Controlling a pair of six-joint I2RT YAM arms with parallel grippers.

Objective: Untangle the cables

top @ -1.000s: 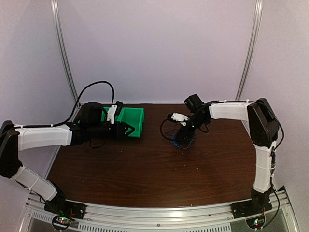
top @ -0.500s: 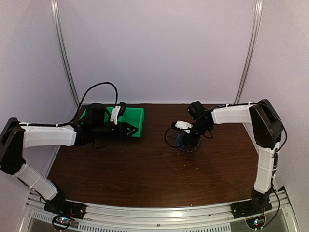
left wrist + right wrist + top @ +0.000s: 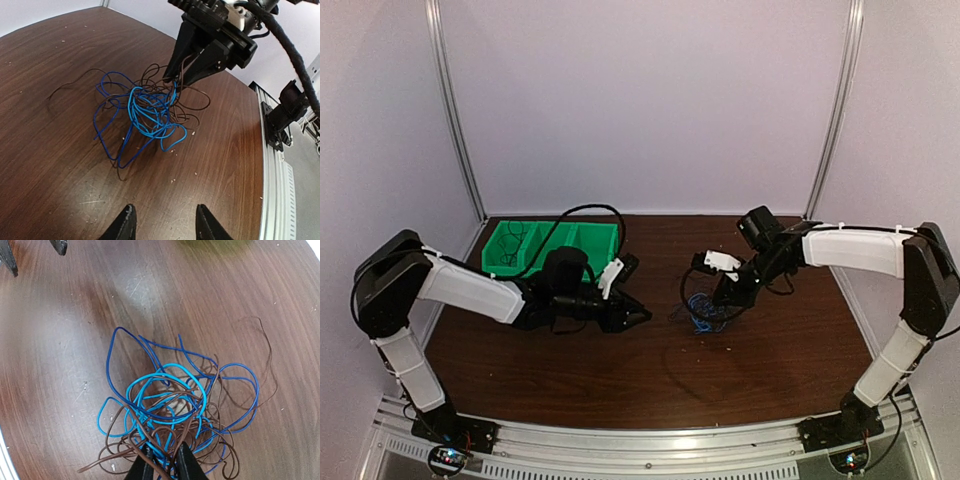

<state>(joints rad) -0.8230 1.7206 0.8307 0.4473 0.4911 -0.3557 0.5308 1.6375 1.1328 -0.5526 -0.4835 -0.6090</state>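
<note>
No writing, label, brand, number or sign can be read in any view. The cables (image 3: pixel 170 365), seen close from both wrists, show plain blue and brown sleeves with nothing legible on them. The lit spots (image 3: pixel 448 458) on the rail, at the 7 and 5 o'clock corners of the top view, are too small to read.
</note>
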